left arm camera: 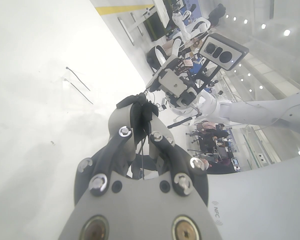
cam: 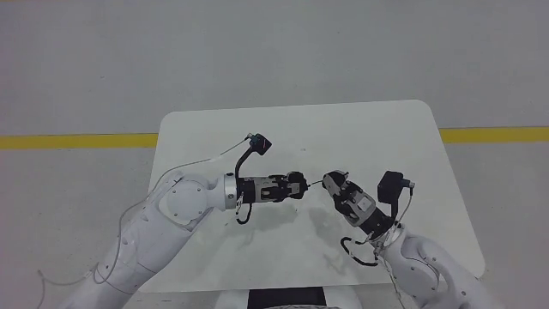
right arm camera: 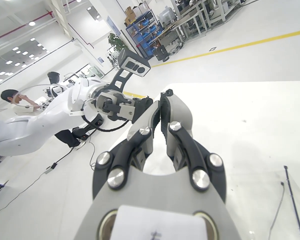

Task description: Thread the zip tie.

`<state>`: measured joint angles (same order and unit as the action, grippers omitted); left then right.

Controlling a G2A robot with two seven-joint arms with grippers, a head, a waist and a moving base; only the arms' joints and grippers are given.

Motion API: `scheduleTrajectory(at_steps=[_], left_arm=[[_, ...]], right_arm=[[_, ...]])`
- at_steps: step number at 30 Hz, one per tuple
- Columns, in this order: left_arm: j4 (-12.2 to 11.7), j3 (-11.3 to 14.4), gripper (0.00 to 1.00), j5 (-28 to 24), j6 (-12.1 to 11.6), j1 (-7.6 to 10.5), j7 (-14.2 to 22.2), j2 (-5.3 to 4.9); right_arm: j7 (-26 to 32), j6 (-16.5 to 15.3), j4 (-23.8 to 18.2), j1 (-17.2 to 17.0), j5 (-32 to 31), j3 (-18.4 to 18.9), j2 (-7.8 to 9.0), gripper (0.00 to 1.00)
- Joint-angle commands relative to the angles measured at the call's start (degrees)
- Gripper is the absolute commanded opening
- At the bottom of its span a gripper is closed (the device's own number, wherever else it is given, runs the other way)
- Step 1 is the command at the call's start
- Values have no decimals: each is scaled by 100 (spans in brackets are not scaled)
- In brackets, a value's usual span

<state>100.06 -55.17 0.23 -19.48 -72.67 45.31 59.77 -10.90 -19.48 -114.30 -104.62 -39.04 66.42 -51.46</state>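
From above, we see the left gripper (cam: 298, 186) and right gripper (cam: 333, 180) nearly tip to tip over the table (cam: 386, 129), with the zip tie (cam: 316, 182) bridging them. We judge the danger is misalignment: a slight offset could make the tip miss the head's slot, buckle, or slip free.

In the left wrist view, the left fingers are clamped on the tie, a slim black flexible strap running back between them. Two spare ties (left arm camera: 78, 79) lie close together on the table.

In the right wrist view, the right fingers are pressed together; whether they pinch the tie's end we cannot tell.
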Motion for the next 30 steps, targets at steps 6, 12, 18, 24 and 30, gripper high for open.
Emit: scheduleTrajectory(at_steps=[6, 12, 18, 24, 30], left_arm=[[0, 0, 0, 0, 0, 0, 0, 0], [0, 0, 0, 0, 0, 0, 0, 0], [0, 0, 0, 0, 0, 0, 0, 0], [0, 0, 0, 0, 0, 0, 0, 0], [0, 0, 0, 0, 0, 0, 0, 0]], right_arm=[[-127, 0, 95, 114, -109, -135, -26, 0], [-169, 0, 92, 130, -166, -141, -36, 0], [-178, 0, 43, 80, -194, -95, -28, 0], [-175, 0, -40, -3, -215, -20, -4, 0], [-115, 0, -53, -53, -211, -3, 17, 0]])
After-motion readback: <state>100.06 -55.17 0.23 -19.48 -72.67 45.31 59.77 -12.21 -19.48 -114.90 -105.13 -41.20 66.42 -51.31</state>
